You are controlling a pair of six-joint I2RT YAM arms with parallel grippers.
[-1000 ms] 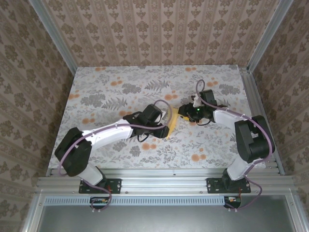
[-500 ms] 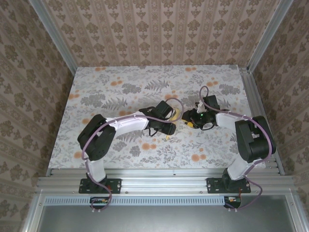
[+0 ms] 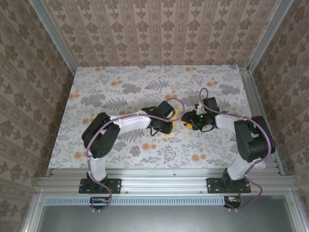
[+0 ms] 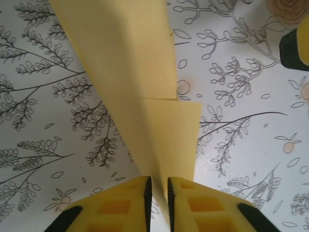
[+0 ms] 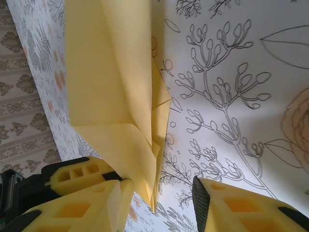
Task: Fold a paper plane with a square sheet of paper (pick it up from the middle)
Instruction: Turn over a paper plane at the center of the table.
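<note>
Left hand [image 4: 158, 182] has clamped onto paper plane [image 4: 130, 72] (held edgewise).

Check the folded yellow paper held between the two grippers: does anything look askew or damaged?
The pale-yellow folded paper sheet, pinched in the left gripper, looks uneven. The right-hand edges of its layers step apart midway instead of lining up, which may be a misaligned fold.
</note>
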